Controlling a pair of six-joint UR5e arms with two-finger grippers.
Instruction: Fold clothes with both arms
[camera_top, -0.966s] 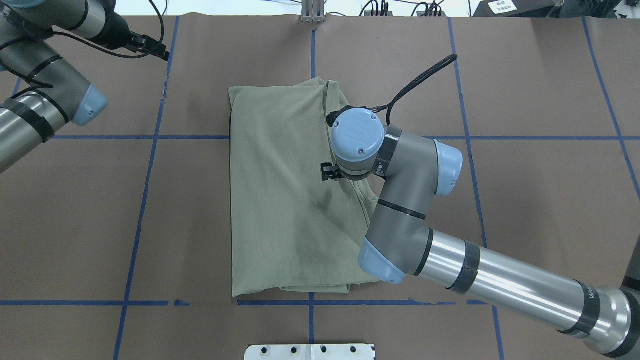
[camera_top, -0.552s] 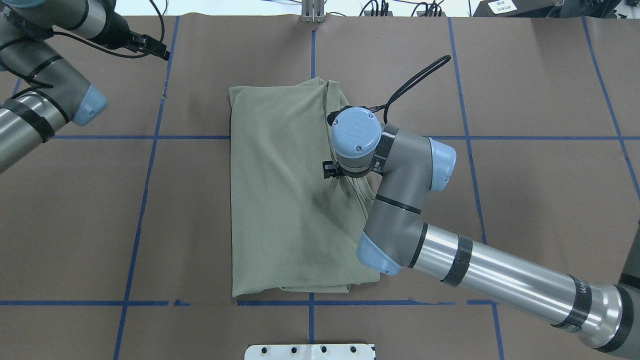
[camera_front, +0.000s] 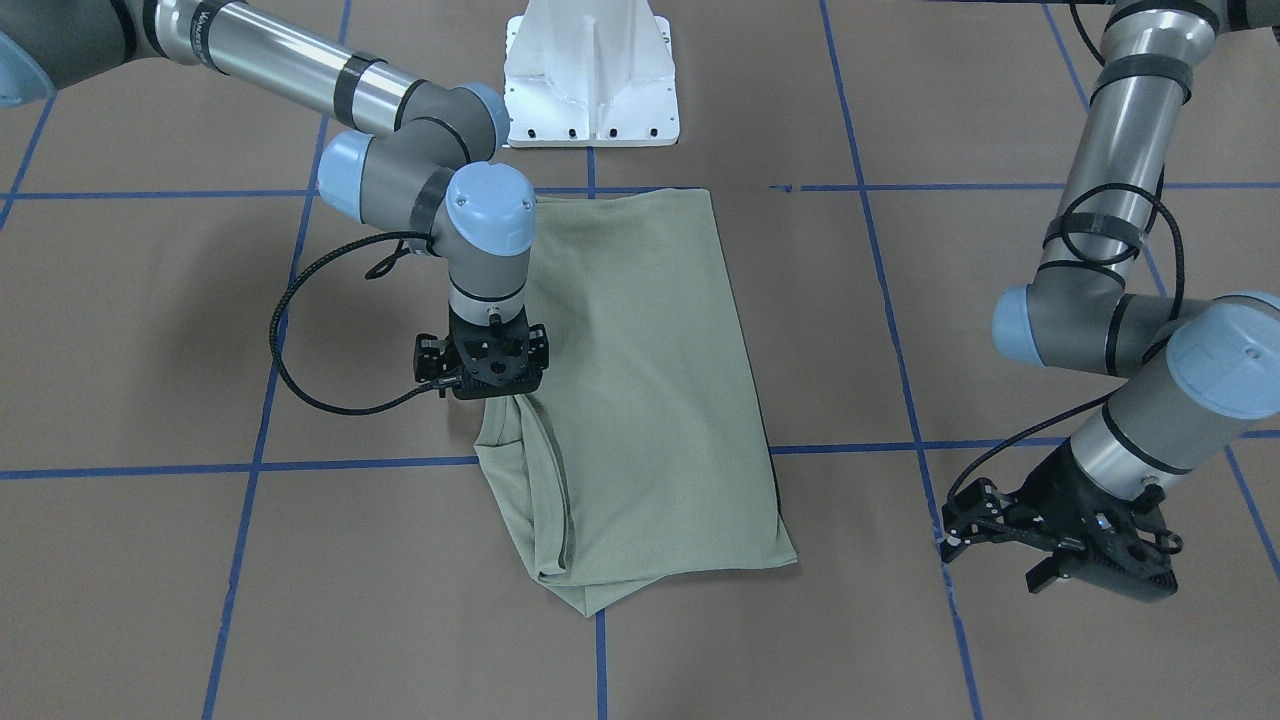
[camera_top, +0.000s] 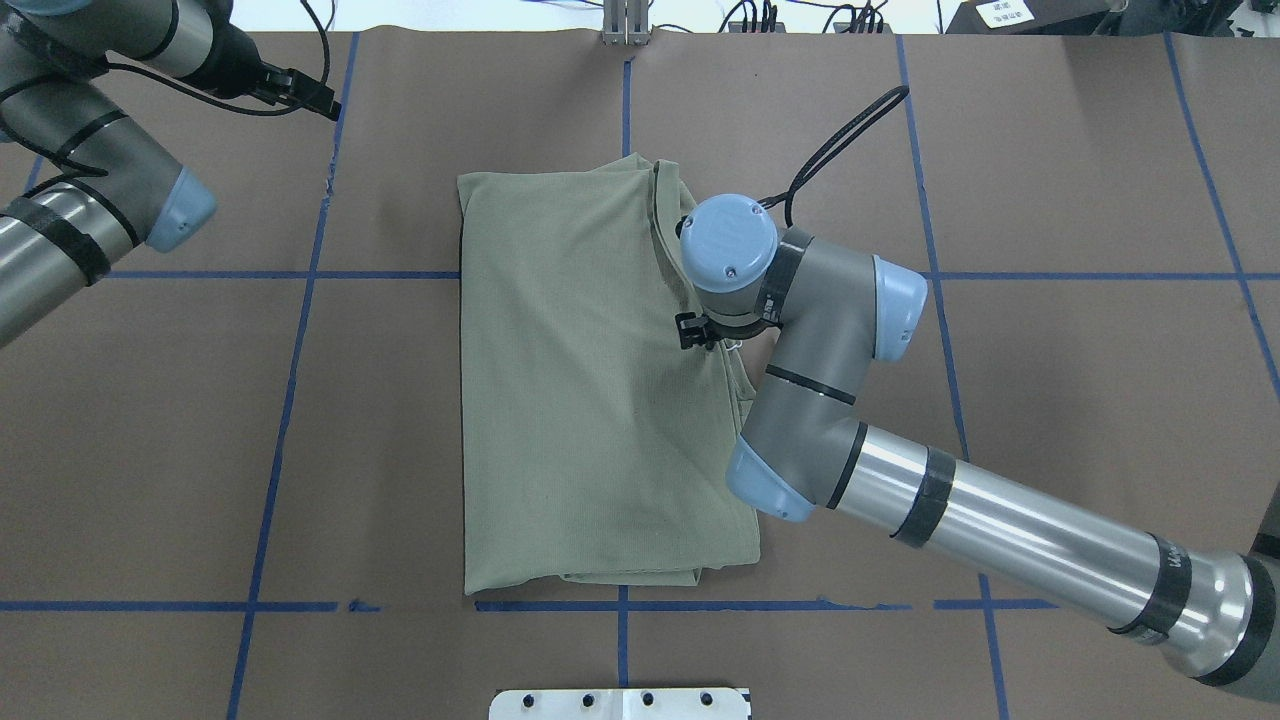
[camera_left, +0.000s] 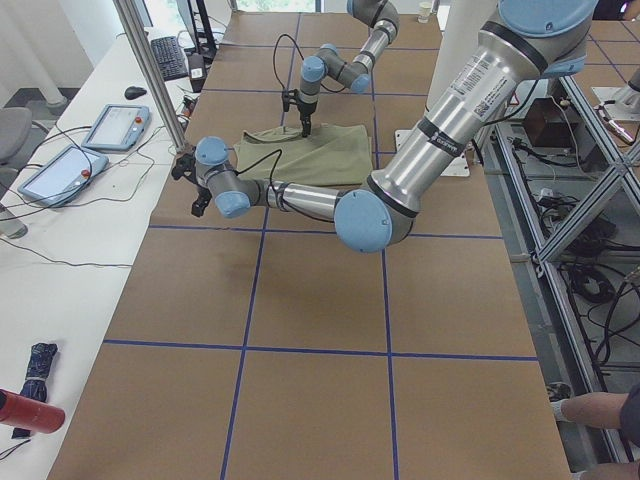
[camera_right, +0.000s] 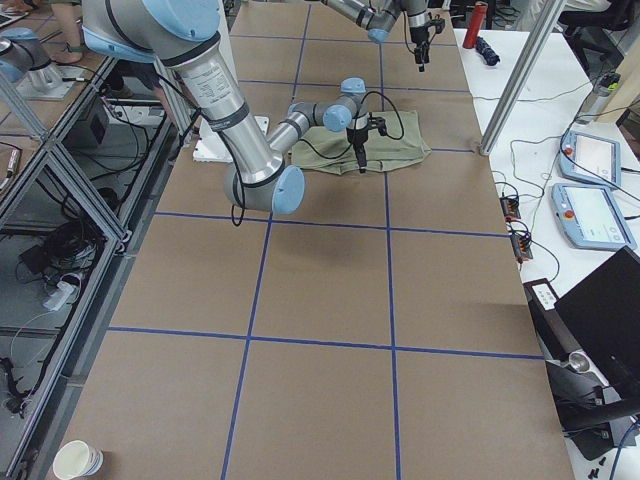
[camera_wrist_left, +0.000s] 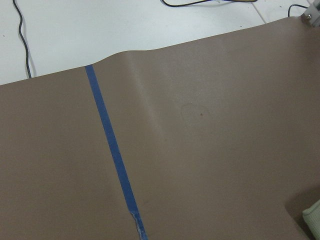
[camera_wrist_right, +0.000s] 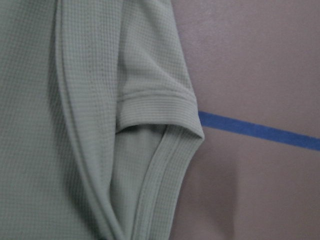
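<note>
Brown paper-covered surface (camera_front: 150, 330), and at its centre the pale sage-green knit shirt (camera_front: 650, 380) lies folded into a long panel. The right gripper (camera_front: 488, 392) hangs at the shirt's cuff-side edge, and I cannot tell whether its jaws are clenched. The left gripper (camera_front: 1000, 555) sits well apart, jaws spread and empty. Mid-fold, I'd say: both now need edge grasps for the cross fold.

No wording can be read for certain. Black lettering (camera_top: 1182, 582) runs along the right arm's (camera_top: 1000, 525) silver tube but is too small to make out. A white sign (camera_top: 1005, 12) beyond the counter's (camera_top: 1100, 400) far edge and a sticker (camera_left: 472, 75) on the left arm's (camera_left: 440, 130) tube are both blurred.
</note>
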